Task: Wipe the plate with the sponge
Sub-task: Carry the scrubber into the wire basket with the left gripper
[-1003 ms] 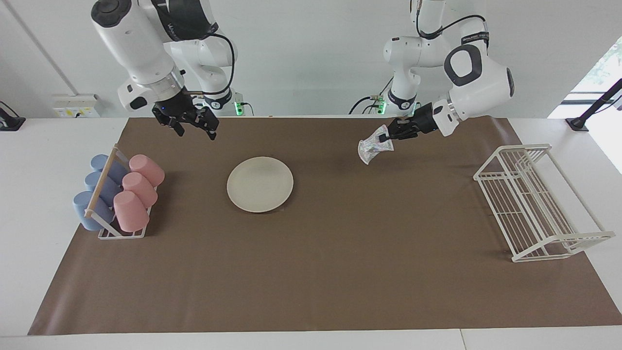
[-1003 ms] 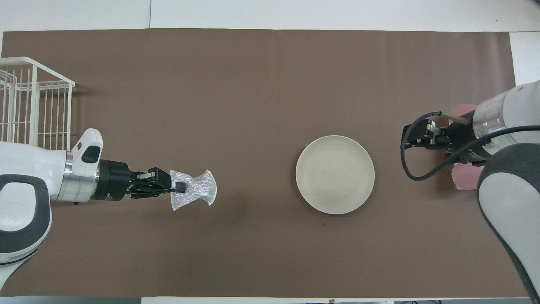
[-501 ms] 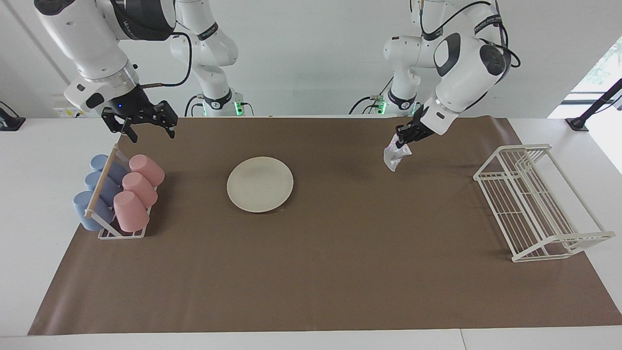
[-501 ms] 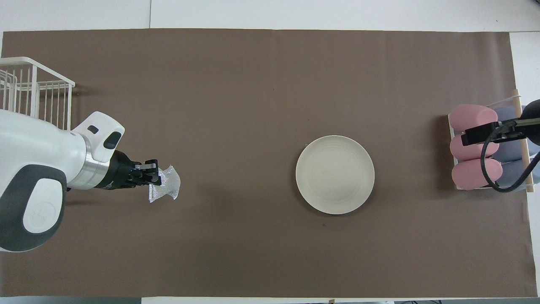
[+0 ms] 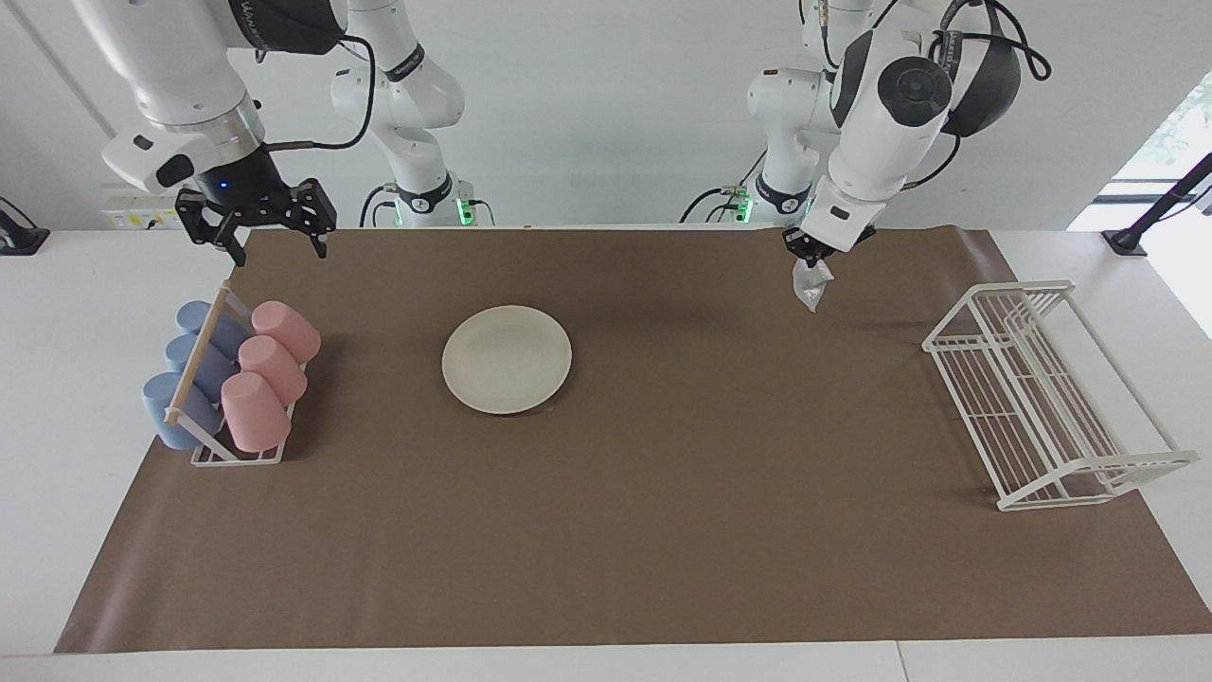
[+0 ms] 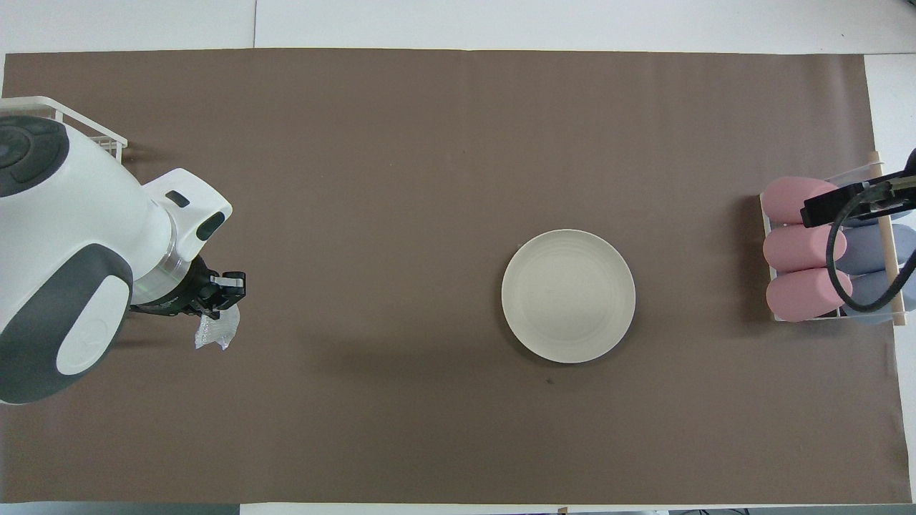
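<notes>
The left gripper [image 5: 808, 258] hangs over the brown paper mat [image 5: 663, 530] toward the left arm's end of the table, clamped on the small silvery, wrinkly mesh sponge [image 5: 810, 284], which dangles beneath it, clear of the mat. The round, flat, cream-white plate [image 5: 507, 358] lies well apart on the mat, toward the right arm's end, so a wipe would mean carrying the sponge sideways across bare mat. The right gripper [image 5: 256, 227], jaws spread and empty, waits above the rack of pink and blue cups [image 5: 232, 379]. A white wire rack [image 5: 1051, 398] stands at the left arm's end.
</notes>
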### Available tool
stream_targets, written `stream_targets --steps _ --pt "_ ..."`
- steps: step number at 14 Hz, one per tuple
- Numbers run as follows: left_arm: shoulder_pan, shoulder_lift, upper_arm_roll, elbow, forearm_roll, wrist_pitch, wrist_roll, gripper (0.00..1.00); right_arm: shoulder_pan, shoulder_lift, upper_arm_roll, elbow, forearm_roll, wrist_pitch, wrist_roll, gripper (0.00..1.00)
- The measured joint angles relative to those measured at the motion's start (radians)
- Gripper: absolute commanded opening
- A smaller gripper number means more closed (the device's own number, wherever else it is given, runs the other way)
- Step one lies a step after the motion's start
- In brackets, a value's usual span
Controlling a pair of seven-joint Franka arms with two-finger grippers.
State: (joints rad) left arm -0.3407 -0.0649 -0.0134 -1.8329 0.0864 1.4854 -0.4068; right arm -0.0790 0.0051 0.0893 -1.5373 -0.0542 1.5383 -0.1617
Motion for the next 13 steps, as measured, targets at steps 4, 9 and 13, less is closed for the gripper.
stream_targets --steps 4,9,13 --pt "-0.037 0.013 -0.001 0.021 0.203 -0.109 -0.005 0.0 0.007 0.005 -0.056 0.001 -0.004 -0.026 0.004 1.0" --pt "-0.07 0.069 -0.001 0.055 0.486 -0.216 -0.006 0.0 0.036 0.005 -0.103 -0.003 -0.004 -0.045 0.009 1.0" --pt "-0.072 0.151 -0.001 0.074 0.742 -0.225 -0.007 0.0 0.039 0.005 -0.103 -0.002 -0.004 -0.034 0.009 1.0"
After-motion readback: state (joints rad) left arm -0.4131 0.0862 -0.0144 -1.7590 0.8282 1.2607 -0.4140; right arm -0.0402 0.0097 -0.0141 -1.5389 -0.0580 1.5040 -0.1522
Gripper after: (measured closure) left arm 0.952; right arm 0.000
